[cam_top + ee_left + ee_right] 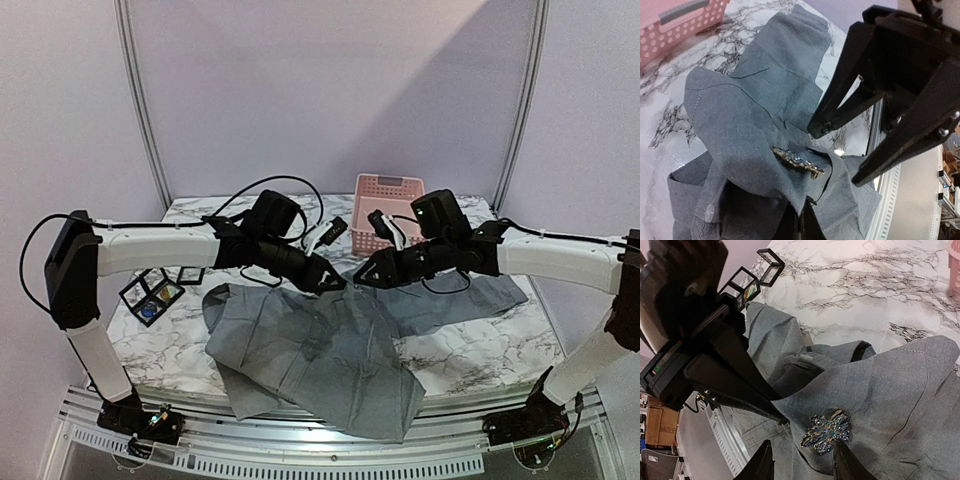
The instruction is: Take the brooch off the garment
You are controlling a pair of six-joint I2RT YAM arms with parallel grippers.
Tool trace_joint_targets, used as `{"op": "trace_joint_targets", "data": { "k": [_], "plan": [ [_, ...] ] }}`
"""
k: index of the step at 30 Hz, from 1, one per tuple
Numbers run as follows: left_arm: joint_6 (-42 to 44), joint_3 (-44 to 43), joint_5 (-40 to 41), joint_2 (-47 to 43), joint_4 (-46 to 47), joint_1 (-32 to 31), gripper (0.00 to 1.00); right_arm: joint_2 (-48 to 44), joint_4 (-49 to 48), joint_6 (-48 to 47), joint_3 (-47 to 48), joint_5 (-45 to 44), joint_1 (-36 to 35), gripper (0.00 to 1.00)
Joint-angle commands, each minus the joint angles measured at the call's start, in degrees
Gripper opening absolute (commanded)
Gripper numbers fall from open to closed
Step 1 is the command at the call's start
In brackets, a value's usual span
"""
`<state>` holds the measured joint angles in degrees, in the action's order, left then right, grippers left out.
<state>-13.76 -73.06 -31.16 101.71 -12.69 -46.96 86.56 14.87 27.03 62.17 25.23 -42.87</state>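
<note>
pale lilac wall (330,90) behind a white marble-veined table (480,360), 2 grey poles (145,110) rising.

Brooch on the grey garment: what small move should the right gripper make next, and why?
Probably close the right gripper on the brooch. In the right wrist view its open fingers straddle the brooch, one close to its edge, the other apart. The left gripper is shut on the garment beside it, holding the cloth up, so a pull could likely follow.
</note>
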Motion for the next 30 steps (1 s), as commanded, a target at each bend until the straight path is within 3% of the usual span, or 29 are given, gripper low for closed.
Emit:
{"op": "trace_joint_targets", "data": {
  "k": [1, 5, 16, 20, 24, 30],
  "plan": [
    [-0.50, 0.90, -1.05, 0.76, 1.40, 0.73, 0.00, 2.05, -2.02, 1.31, -0.01, -1.64, -0.42, 0.36],
    [-0.63, 0.99, -1.19, 0.69, 1.45, 0.73, 0.00, 3.20, -1.74, 1.32, 0.96, -0.93, -0.49, 0.29],
    [-0.66, 0.99, -1.19, 0.45, 1.35, 0.73, 0.00, 5.14, -1.16, 1.66, 2.12, -2.50, -1.58, 0.26],
    [-0.66, 0.99, -1.19, 0.34, 1.36, 0.73, 0.00, 5.82, -1.08, 1.82, 2.27, -3.29, -2.22, 0.19],
    [-0.74, 1.07, -1.27, 0.37, 1.35, 0.73, 0.00, 6.06, -1.10, 2.18, 2.33, -4.44, -2.34, 0.04],
    [-0.57, 1.07, -0.88, 0.24, 1.21, 0.73, 0.00, 5.19, -0.73, 2.59, 2.27, -7.70, -2.32, 0.00]
  ]
}}
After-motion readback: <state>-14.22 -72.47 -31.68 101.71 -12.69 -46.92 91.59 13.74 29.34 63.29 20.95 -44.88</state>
